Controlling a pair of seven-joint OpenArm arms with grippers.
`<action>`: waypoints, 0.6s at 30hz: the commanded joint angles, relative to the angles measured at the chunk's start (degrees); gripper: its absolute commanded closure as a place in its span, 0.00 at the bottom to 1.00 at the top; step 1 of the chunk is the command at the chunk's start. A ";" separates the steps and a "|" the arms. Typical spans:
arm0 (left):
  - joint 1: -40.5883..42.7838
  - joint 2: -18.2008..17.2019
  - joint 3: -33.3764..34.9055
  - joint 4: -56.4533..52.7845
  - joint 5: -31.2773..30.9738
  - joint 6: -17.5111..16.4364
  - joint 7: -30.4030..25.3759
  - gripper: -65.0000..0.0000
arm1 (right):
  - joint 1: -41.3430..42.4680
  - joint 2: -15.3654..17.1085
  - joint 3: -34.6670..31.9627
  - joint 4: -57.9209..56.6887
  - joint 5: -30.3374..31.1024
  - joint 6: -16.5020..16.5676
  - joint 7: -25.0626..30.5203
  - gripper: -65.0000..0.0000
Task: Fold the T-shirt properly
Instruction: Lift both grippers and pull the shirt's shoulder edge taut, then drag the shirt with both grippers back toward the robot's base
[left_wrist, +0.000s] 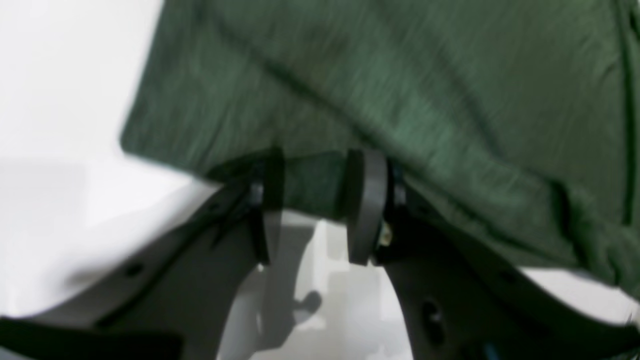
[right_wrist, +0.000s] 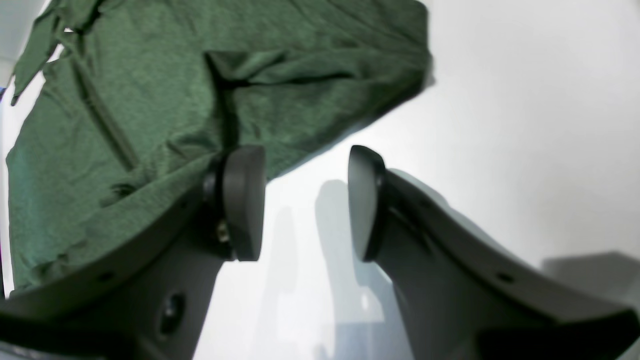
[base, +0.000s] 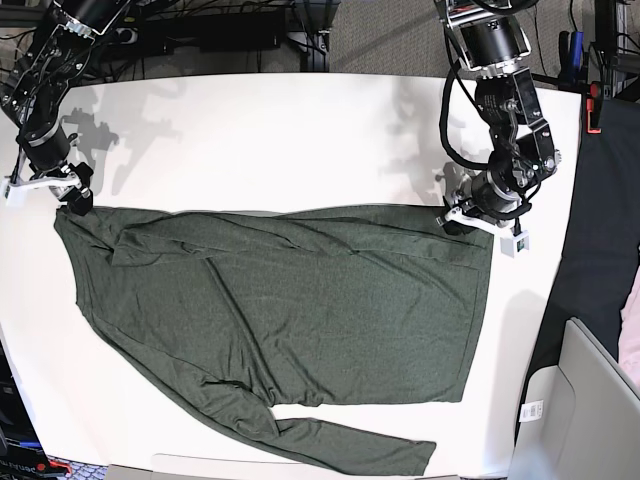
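Left wrist view: the left end effector (left_wrist: 312, 207) has its pads apart, with an edge of the T-shirt (left_wrist: 400, 100) between them — whether it is pinched is unclear — above the white table (left_wrist: 65, 210). Right wrist view: the right end effector (right_wrist: 305, 202) gapes, nothing between its pads, at the shirt's edge. Base view: the shirt lies spread flat; cables and dark equipment (base: 240, 30) lie beyond the table's far edge.

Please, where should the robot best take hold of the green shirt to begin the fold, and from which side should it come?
Probably at the two far corners of the T-shirt, coming from the far table edge. It lies flat, long side across, and both corners sit at bare table. The left gripper already straddles one edge, open; the right gripper stands open beside the other.
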 joint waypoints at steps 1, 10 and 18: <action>-0.93 -0.49 -1.99 1.69 -0.35 -0.27 0.77 0.68 | 0.50 0.84 0.32 0.84 0.79 0.53 1.04 0.58; -1.99 0.12 -10.87 1.96 -0.35 -5.98 9.47 0.66 | 1.20 0.75 0.32 -0.83 0.79 0.53 1.04 0.58; -2.43 1.97 -10.87 1.60 -0.35 -5.98 6.39 0.59 | 1.73 0.66 0.24 -1.45 0.79 0.53 1.04 0.58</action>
